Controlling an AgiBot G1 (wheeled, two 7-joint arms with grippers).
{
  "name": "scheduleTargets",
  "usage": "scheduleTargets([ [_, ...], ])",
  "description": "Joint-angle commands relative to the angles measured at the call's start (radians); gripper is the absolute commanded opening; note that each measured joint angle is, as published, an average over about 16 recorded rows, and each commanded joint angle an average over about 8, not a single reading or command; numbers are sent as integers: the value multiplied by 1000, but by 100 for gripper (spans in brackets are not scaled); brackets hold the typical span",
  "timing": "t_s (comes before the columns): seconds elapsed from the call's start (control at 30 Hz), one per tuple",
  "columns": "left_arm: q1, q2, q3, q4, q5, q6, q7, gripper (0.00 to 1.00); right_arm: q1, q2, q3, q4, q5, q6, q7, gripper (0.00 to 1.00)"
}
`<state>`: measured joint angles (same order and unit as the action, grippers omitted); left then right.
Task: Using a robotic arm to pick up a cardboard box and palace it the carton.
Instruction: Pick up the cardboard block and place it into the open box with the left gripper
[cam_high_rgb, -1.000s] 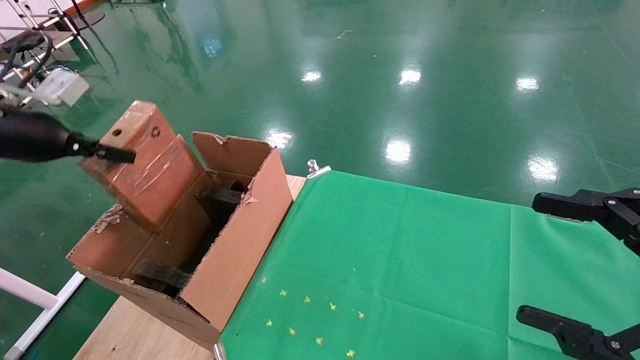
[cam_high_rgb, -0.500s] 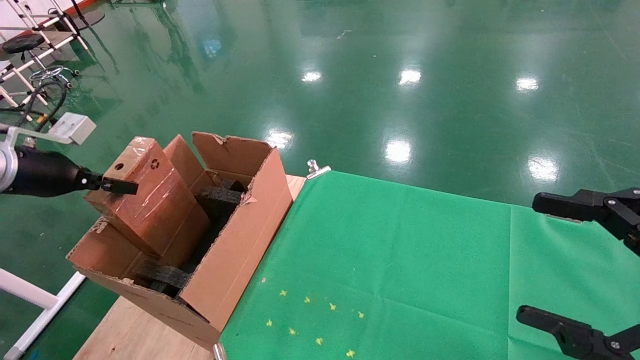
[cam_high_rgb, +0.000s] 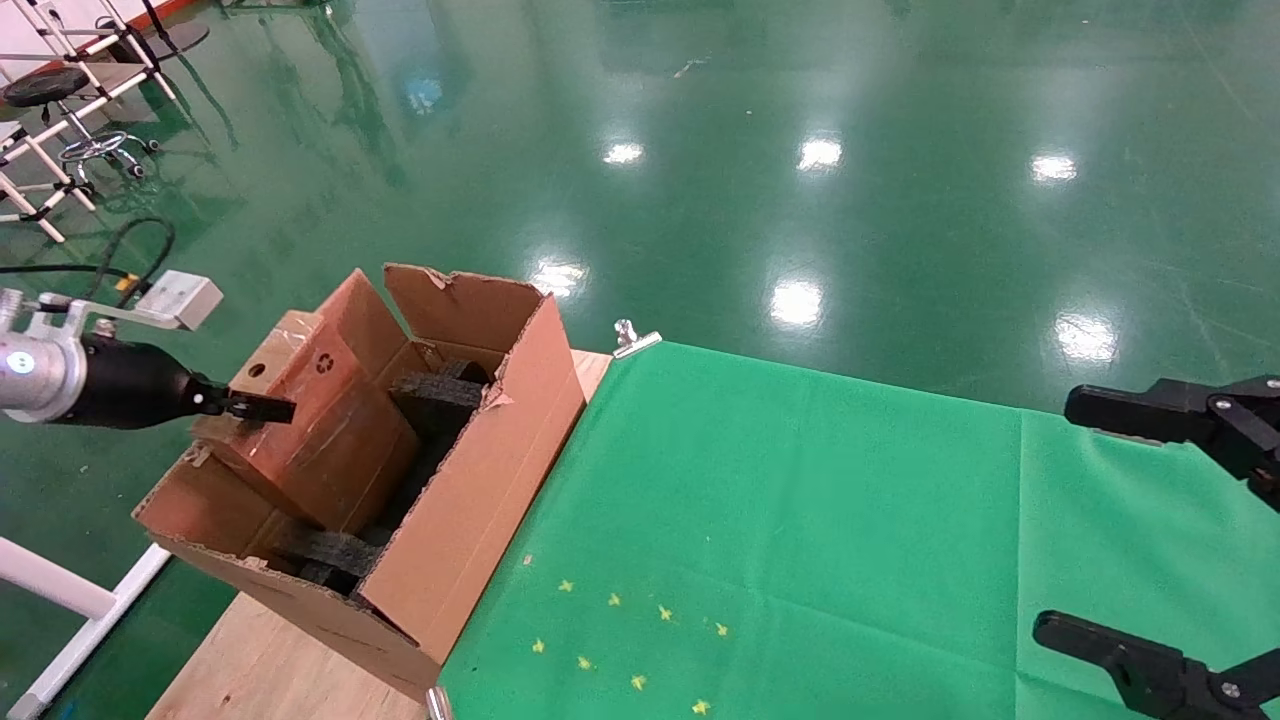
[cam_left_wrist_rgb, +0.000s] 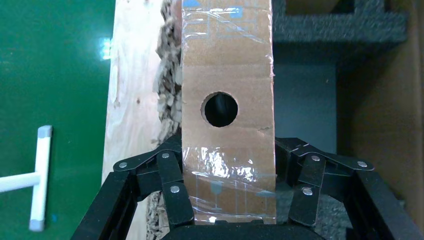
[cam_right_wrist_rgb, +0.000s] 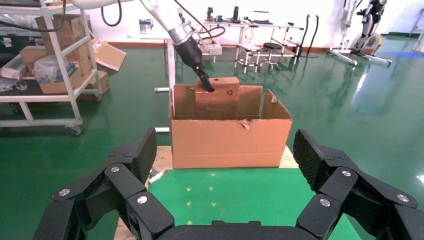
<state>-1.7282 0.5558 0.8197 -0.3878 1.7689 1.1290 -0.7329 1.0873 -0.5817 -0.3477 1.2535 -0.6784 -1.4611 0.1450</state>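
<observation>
The left gripper (cam_left_wrist_rgb: 227, 200) is clamped across the narrow end of the cardboard box (cam_high_rgb: 310, 425) — apparently light and stiff, though its glossy tape may be slippery — partly inside the carton (cam_high_rgb: 480, 500), while the right gripper (cam_right_wrist_rgb: 225, 195) waits open.

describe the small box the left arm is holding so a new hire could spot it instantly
Start at the large torn-flapped carton on the wooden table edge, left of the green cloth. Poking out of its top is the cardboard box, pinched by the left gripper. Unlike the carton and the black foam blocks, it is narrow, tape-wrapped and has a round hole.
</observation>
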Motion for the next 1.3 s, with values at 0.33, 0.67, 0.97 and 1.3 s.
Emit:
scheduleTargets([
  [0.33, 41, 54, 0, 87, -7, -59, 39, 0, 0, 0, 0, 0, 0, 0, 0, 100],
  [0.67, 80, 110, -4, 184, -21, -112, 90, 0, 0, 0, 0, 0, 0, 0, 0, 100],
  [0.97, 100, 161, -5, 269, -23, -152, 126, 0, 0, 0, 0, 0, 0, 0, 0, 100],
  [1.3, 113, 199, -10, 335, -31, -192, 147, 0, 0, 0, 0, 0, 0, 0, 0, 100],
])
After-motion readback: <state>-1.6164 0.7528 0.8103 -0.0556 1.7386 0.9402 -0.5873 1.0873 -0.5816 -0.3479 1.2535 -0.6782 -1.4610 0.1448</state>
